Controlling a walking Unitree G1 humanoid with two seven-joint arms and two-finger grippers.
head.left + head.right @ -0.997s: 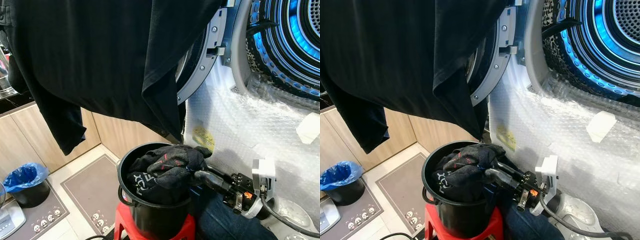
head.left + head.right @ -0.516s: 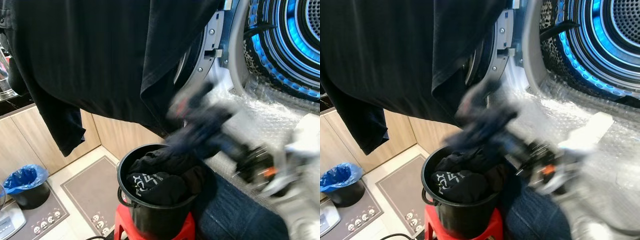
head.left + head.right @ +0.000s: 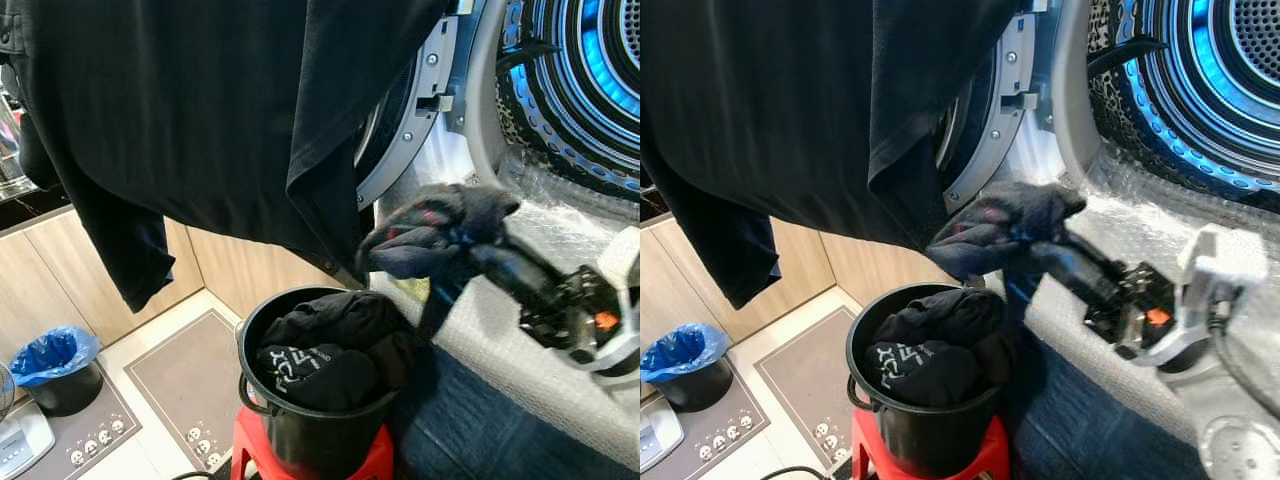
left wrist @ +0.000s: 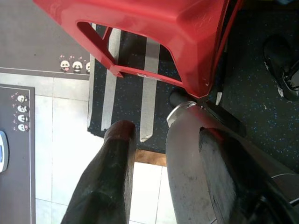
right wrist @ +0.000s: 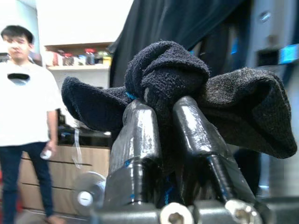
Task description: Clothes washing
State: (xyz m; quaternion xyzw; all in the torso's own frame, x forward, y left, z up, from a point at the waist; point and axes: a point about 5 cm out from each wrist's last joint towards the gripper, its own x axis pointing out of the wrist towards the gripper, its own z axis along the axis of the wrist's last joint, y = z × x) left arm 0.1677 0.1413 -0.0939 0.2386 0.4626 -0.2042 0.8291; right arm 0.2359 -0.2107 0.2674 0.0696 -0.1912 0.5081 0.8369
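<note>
Above the black bucket point(image 3: 315, 430), the right end effector point(image 3: 478, 250) holds a dark sock point(image 3: 440, 225), its two black fingers point(image 5: 140, 135) pressed together on the bunched knit. In the right wrist view the sock point(image 5: 168, 79) bulges out on both sides of the fingers, with a thin blue line in the fabric. The sock hangs clear of the bucket rim, between the bucket and the washer opening, and it is slightly blurred.

The bucket stands on a red stool point(image 3: 250, 450) and is full of more dark clothes point(image 3: 330, 345), one with white lettering. Just beside it on the robot's right lies blue denim point(image 3: 480, 430). Behind that rises the washer front, wrapped in bubble wrap point(image 3: 570, 230), with the drum point(image 3: 600, 70) lit blue inside and the round door point(image 3: 410, 110) swung open to the left. A large black shirt point(image 3: 200, 110) hangs across the upper part of the scene, covering part of the door.

The left end effector point(image 4: 163, 154) hangs low beside the stool point(image 4: 154, 32), fingers spread apart, over a dark striped mat point(image 4: 126, 93) and pale floor tiles. A bin with a blue bag point(image 3: 50, 365) sits on the floor at far left, near wooden cabinets point(image 3: 40, 290).

A person point(image 5: 23, 121) in a white top stands in the background of the right wrist view, possibly holding something small.
</note>
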